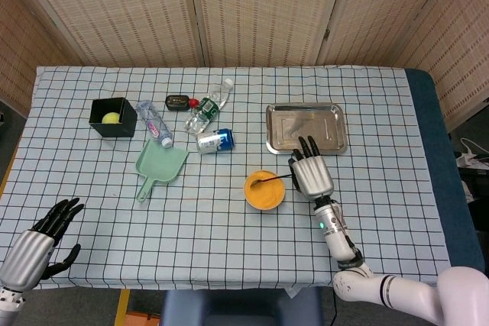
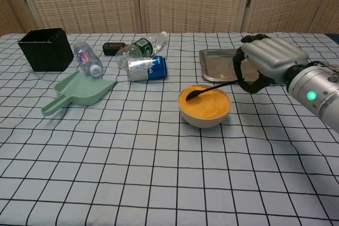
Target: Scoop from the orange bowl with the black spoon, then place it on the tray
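Note:
The orange bowl (image 1: 264,190) (image 2: 204,105) sits mid-table, filled with orange material. My right hand (image 1: 311,174) (image 2: 263,63) is just right of it and grips the handle of the black spoon (image 2: 212,88) (image 1: 270,181), whose scoop end lies over the bowl's orange surface, handle angled up toward the hand. The metal tray (image 1: 306,128) (image 2: 220,62) lies beyond the bowl and hand, with nothing on it. My left hand (image 1: 40,240) hangs open at the table's near left edge, away from everything.
A green dustpan (image 1: 159,167) (image 2: 79,91), a blue can (image 1: 215,140) (image 2: 148,69), two lying plastic bottles (image 1: 206,106) (image 1: 153,123), a small dark object (image 1: 177,101) and a black box (image 1: 113,117) holding a yellow ball occupy the left half.

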